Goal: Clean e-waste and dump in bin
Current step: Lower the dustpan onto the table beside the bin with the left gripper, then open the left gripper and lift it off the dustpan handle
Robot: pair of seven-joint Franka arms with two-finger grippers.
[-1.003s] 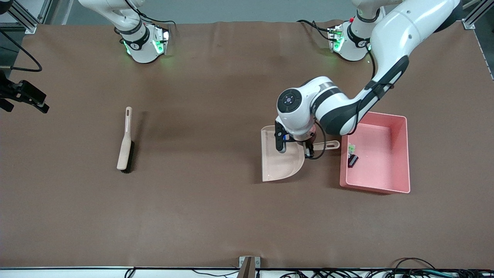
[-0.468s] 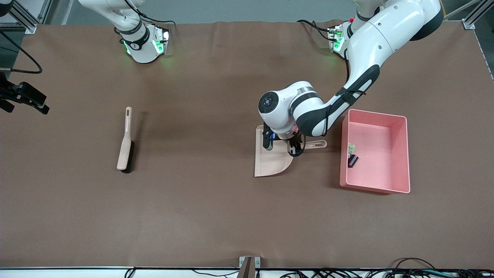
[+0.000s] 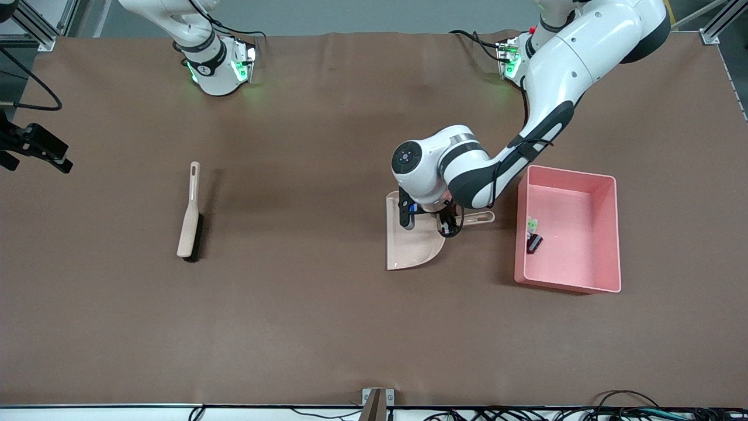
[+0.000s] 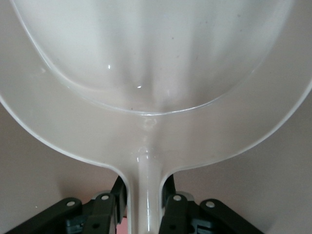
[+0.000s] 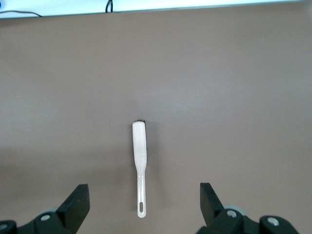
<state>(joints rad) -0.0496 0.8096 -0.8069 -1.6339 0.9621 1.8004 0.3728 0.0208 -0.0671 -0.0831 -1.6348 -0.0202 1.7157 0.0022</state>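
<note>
Nearby, left gripper (image 3: 431,220) jaws pinching dustpan (image 3: 411,242) handle beside bin (image 3: 611,234) holding e-waste (image 3: 532,235); right gripper (image 5: 145,204) jaws spread, high over brush (image 3: 190,219) on desk (image 3: 327,327).

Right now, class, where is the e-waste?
In the front view, the e-waste lies inside the pink bin, against the wall nearest the dustpan, toward the left arm's end of the table.

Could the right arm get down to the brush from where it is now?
Probably yes. The right gripper hangs open over the brush, which lies alone on the table with nothing over it. The left gripper is occupied elsewhere, shut on the dustpan handle.
</note>
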